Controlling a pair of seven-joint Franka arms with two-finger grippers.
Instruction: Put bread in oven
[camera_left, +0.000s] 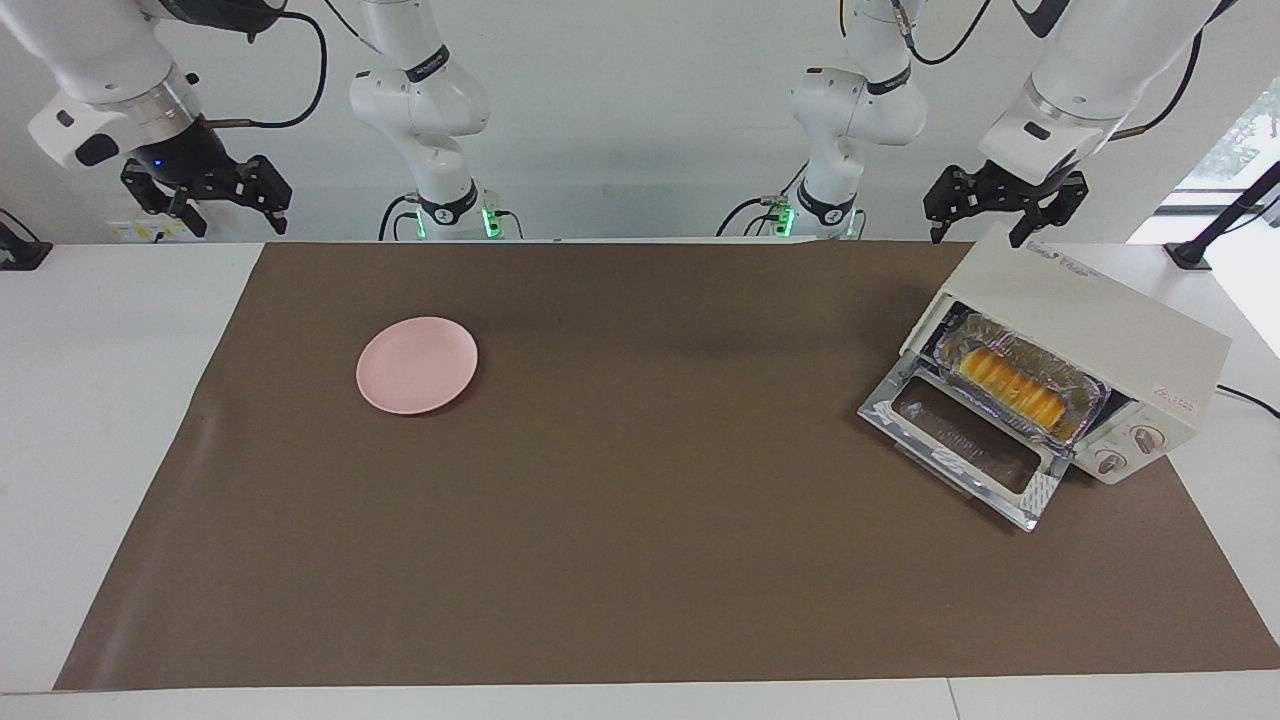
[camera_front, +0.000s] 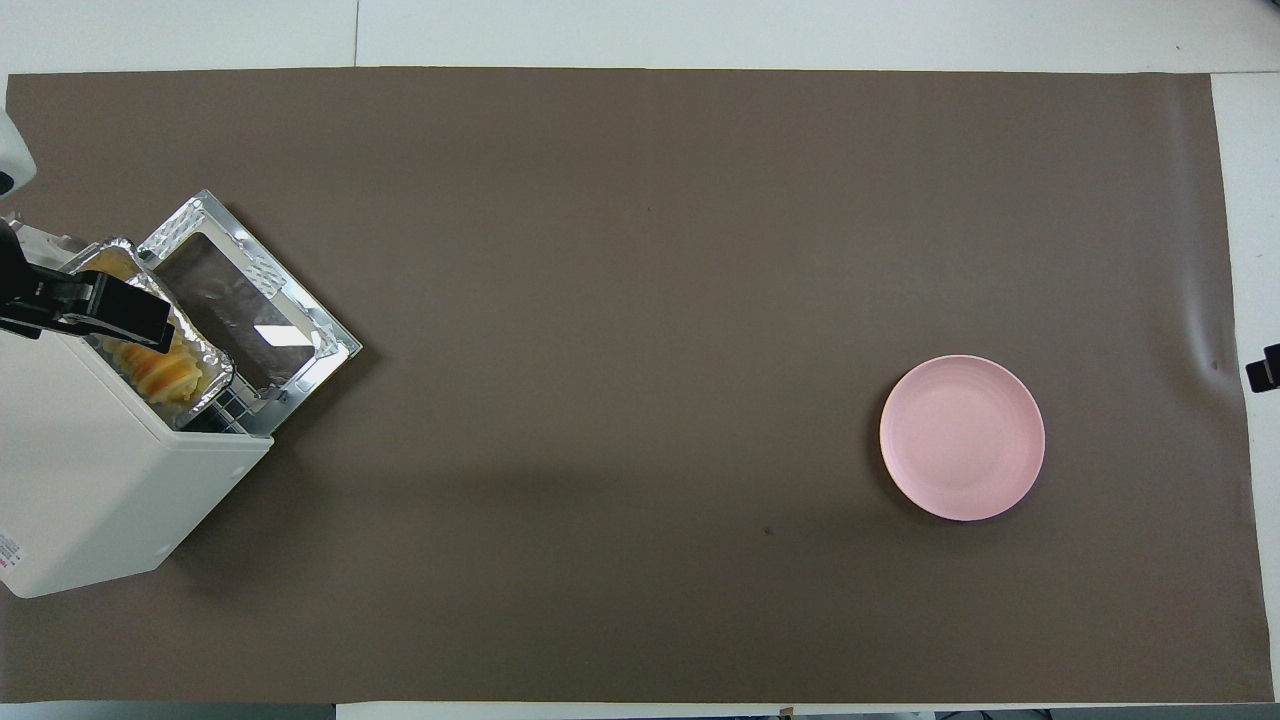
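Observation:
The bread (camera_left: 1010, 385) lies in a crinkled foil tray (camera_left: 1085, 392) on the rack just inside the cream-white oven (camera_left: 1100, 315), at the left arm's end of the table. The oven's glass door (camera_left: 965, 445) is folded down flat on the mat. My left gripper (camera_left: 977, 238) hangs open and empty in the air over the oven's top edge, touching nothing. In the overhead view it covers part of the bread (camera_front: 165, 372) and the tray. My right gripper (camera_left: 238, 225) waits open, raised over the table edge at the right arm's end.
A round pink plate (camera_left: 417, 365) sits on the brown mat (camera_left: 640, 560) toward the right arm's end. The oven's knobs (camera_left: 1130, 450) face away from the robots. A black cable (camera_left: 1250, 398) trails from the oven.

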